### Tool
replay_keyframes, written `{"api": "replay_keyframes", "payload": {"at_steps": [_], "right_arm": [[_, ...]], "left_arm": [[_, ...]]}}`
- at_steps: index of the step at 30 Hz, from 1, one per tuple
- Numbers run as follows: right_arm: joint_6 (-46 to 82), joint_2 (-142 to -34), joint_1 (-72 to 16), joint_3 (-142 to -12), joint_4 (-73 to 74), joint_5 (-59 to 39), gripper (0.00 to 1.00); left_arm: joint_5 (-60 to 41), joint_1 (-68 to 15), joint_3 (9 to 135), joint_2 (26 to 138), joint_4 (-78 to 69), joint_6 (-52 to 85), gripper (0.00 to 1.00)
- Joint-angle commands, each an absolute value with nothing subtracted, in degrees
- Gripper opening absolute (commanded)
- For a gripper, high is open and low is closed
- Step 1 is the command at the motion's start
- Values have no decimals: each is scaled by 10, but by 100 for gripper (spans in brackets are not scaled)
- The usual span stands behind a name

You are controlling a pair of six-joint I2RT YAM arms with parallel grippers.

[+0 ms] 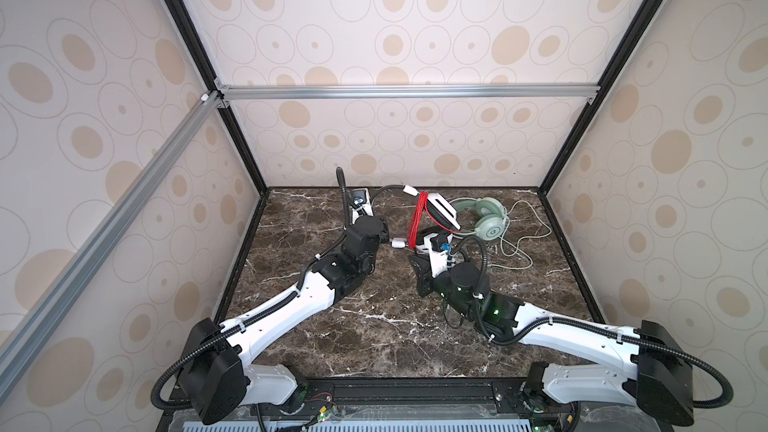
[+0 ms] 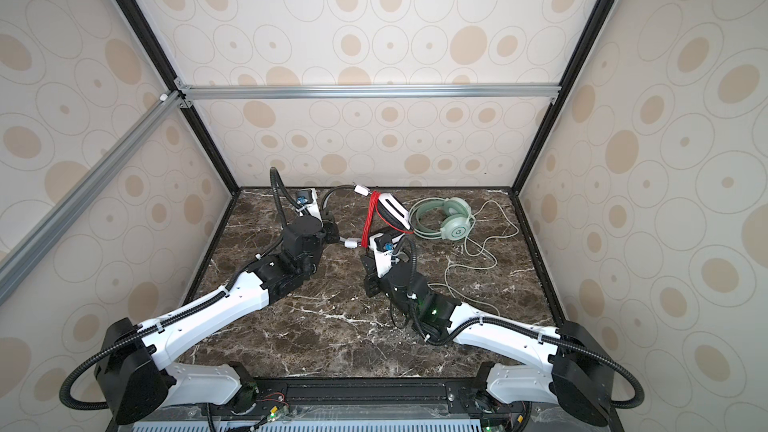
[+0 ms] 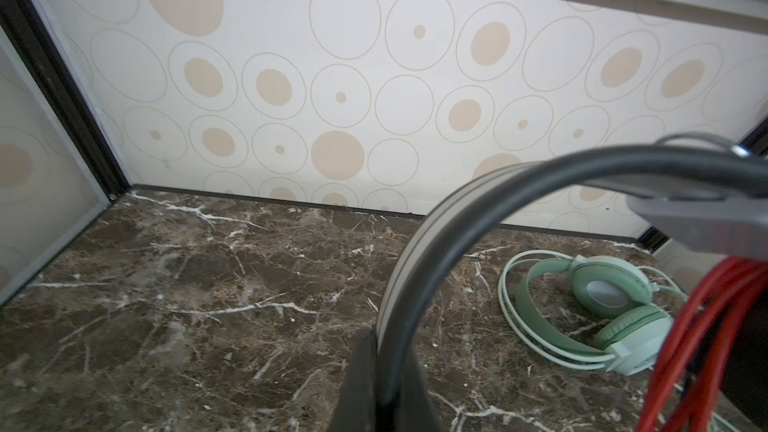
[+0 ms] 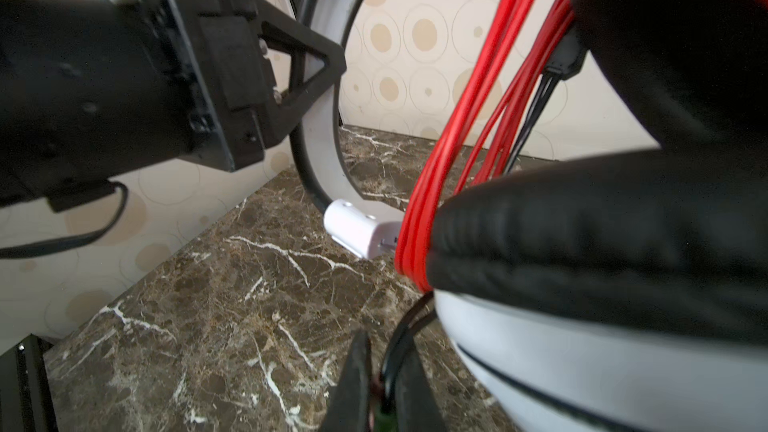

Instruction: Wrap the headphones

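Observation:
The white headphones [image 1: 444, 210] with black ear pads [image 4: 582, 218] hang tilted above the table at the back middle. Red cord [image 1: 417, 218] is looped several times round them, by the ear cups. My left gripper [image 3: 384, 367] is shut on their dark headband [image 3: 419, 251]; in both top views it [image 1: 386, 238] sits just left of the red loops. My right gripper [image 4: 384, 380] is shut on a thin dark end of that cord beside the lower white ear cup [image 4: 582, 367]. The mint-green headphones [image 1: 484, 218] lie flat to the right, untouched.
The green set's pale cord [image 1: 519, 243] sprawls loose over the marble table [image 1: 374, 326] towards the right wall. The enclosure's walls and black frame posts [image 1: 552, 184] close in the back and sides. Both arms meet near the table's back middle.

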State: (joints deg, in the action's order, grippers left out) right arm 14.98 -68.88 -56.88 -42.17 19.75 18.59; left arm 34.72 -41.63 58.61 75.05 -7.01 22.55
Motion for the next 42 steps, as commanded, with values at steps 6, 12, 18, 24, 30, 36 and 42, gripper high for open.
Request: {"api": "replay_keyframes", "payload": {"at_steps": [6,12,18,24,30,36,42], "right_arm": [[107,-713,-582,-563,-16,199,0],[68,-743,-583,-627,-113,194,0],[27,-786,-583,-710,-225,192,0],[-66,-804,-592,-734,-265,169,0],[-157,-811,-591,-762,-287,189,0],[-191,-832,-582,-798,-312,236,0],[-207,-824,-554,-787,-323,217,0]], "left_arm": [[398,-421,570,705,-42,124,0],[408,-421,560,687,-2,78,0],[411,-420,562,681,21,39,0],[360,-421,574,684,41,10,0],[270,-421,590,693,70,-11,0],[241,-422,584,682,75,-31,0],[183,-421,564,654,59,-61,0]]}}
